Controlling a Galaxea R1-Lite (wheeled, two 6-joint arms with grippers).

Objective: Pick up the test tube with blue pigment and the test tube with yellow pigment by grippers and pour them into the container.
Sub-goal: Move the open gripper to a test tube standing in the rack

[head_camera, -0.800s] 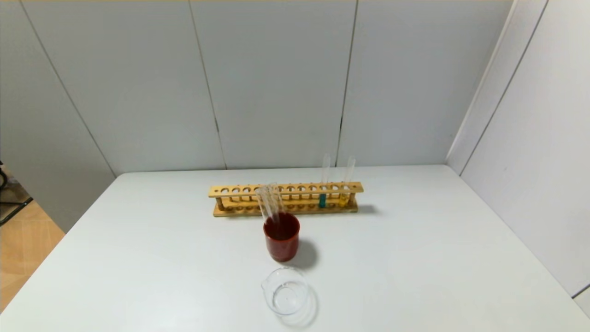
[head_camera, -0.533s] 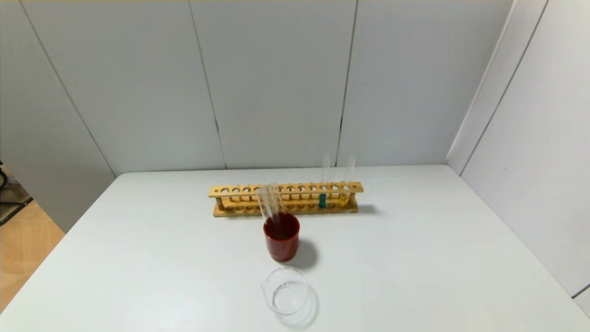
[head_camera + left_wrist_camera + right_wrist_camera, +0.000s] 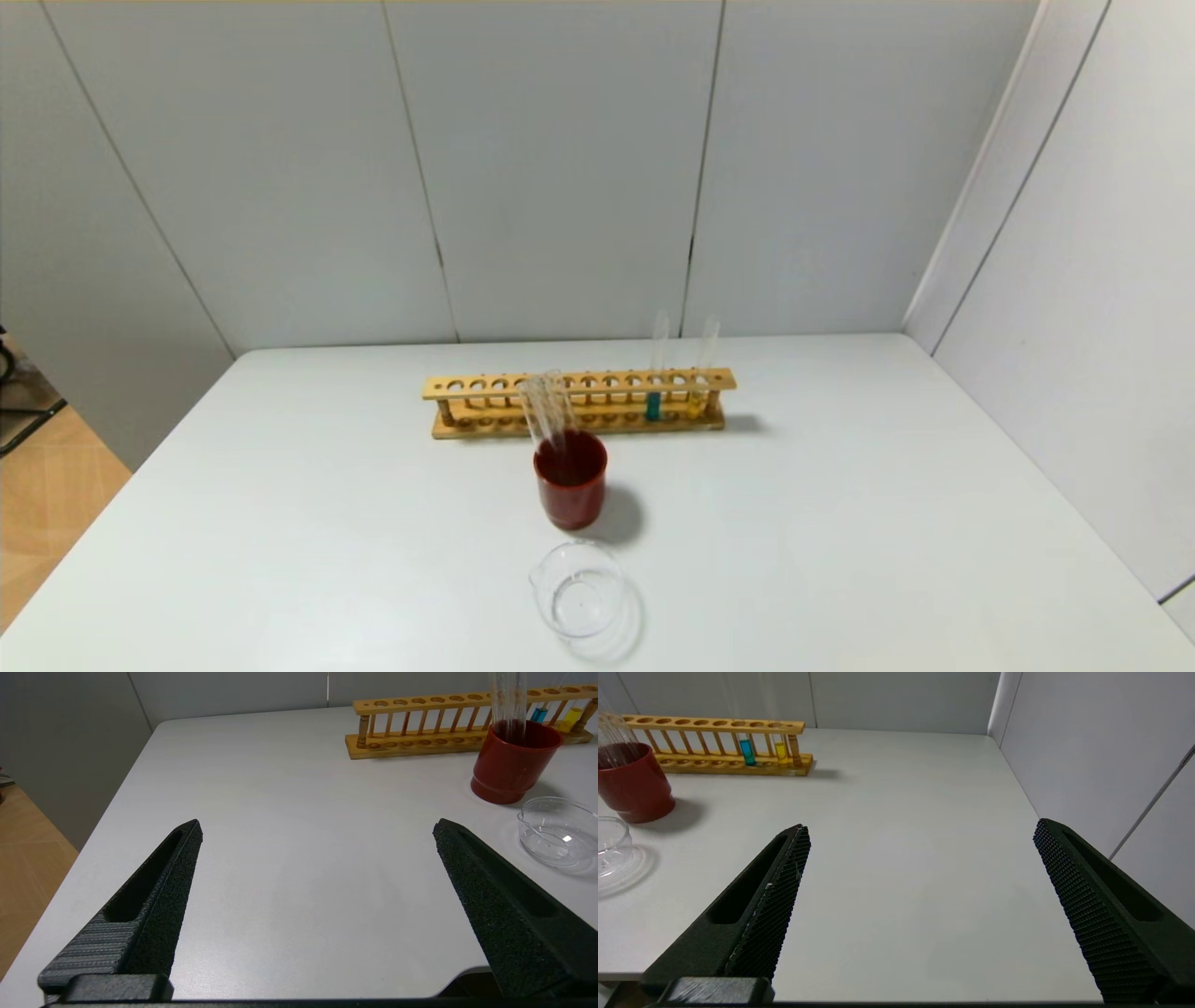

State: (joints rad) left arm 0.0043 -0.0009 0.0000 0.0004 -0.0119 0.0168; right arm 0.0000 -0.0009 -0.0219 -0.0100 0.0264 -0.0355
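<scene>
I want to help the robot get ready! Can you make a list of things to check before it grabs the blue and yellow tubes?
1. Left gripper jaws wide open, holding nothing: ok.
2. Right gripper jaws wide open, holding nothing: ok.
3. Test tube with blue pigment standing upright in the wooden rack: ok.
4. Test tube with yellow pigment upright in the rack, just beside the blue one: ok.
5. Container upright on the table, in front of the red cup: ok.
6. Grippers near the tubes: not ok; both are back at the near table edge.
</scene>
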